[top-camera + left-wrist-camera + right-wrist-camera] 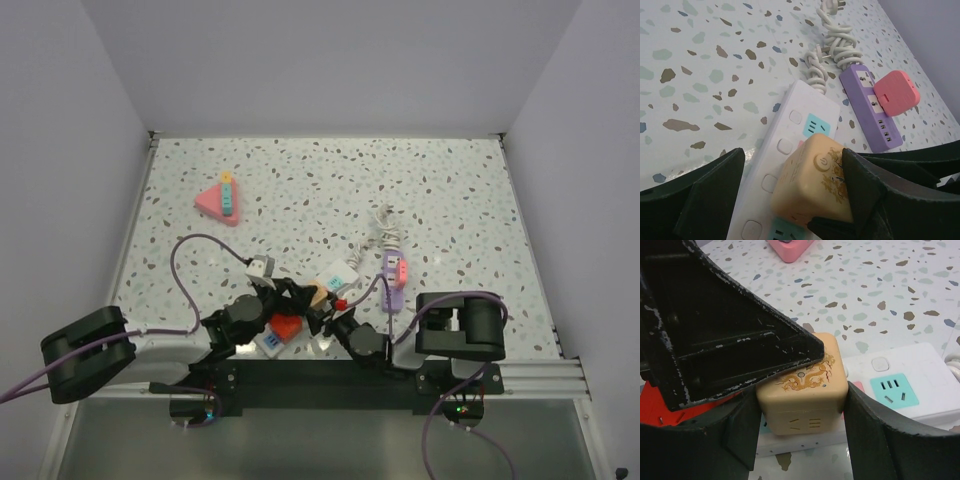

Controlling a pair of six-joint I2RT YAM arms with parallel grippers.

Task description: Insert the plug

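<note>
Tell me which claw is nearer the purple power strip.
Right. The right claw grips the beige plug, just left of the purple power strip in the top view; the left claw reaches in from the left, open around that plug.

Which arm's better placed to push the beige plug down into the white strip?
Right. The right gripper hugs the plug on both sides, on the strip, so it could likely press straight down. The left gripper is open wide, only one finger touching the plug.
</note>
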